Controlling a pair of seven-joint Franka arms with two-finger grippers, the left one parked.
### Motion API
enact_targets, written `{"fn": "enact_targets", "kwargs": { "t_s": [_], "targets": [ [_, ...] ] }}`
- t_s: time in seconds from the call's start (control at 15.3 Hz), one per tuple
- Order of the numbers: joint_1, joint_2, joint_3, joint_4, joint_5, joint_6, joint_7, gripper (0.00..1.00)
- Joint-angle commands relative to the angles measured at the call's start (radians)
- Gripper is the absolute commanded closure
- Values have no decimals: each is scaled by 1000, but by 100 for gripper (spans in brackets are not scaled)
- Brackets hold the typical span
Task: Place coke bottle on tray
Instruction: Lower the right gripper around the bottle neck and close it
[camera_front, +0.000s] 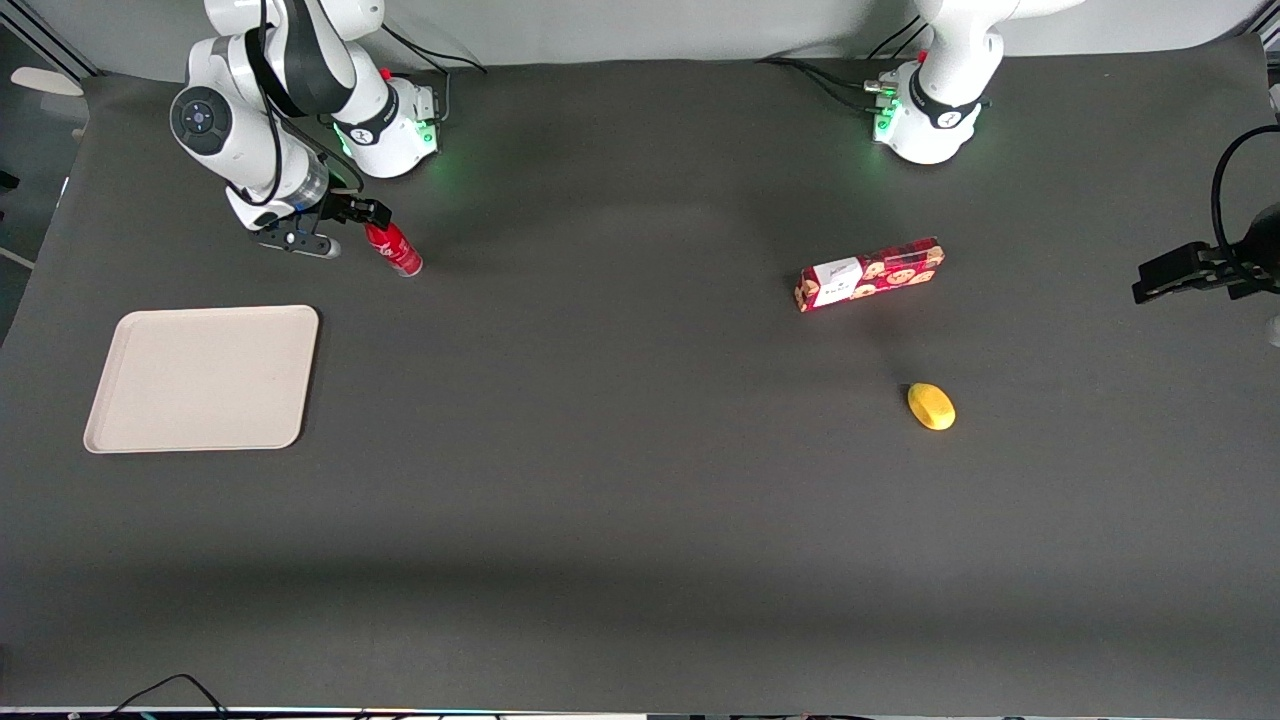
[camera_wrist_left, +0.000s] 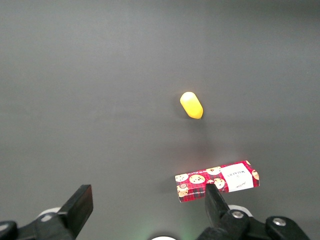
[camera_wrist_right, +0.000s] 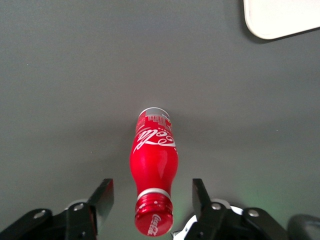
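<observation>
So, early stage — coke bottle (camera_wrist_right: 152, 172) not yet gripped, apparently standing on surface (camera_front: 620, 480). End effector (camera_wrist_right: 152, 200) at bottle's neck, fingers spread wide either side of cap, not touching, holding nothing. Left to do: close, lift, carry to tray (camera_front: 110, 425), which sits nearer front camera. Cookie box (camera_front: 870, 273) and yellow fruit (camera_front: 931, 406) lie toward parked arm's end — path looks clear.

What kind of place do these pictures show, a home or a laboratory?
Probably a robot lab: a dark covered table bears only test props, like a tray and a cookie box. The gripper, fingers open, straddles the coke bottle.
</observation>
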Motion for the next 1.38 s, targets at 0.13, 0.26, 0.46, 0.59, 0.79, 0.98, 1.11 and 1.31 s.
{"fn": "enact_targets", "kwargs": {
  "t_s": [0.13,0.26,0.46,0.59,0.79,0.98,1.11,1.31],
  "targets": [
    [-6,-24,-1,-35,34,6,38,32],
    [-6,-24,-1,-32,35,6,39,36],
    [-4,-24,-1,-30,46,6,39,43],
    [-4,-24,-1,-30,48,5,39,47],
    [-4,-24,-1,-30,48,5,39,60],
    [-4,-24,-1,-27,48,0,39,93],
    [-4,-24,-1,-22,48,-3,38,100],
    [-3,-24,-1,-15,48,-17,36,100]
  ]
}}
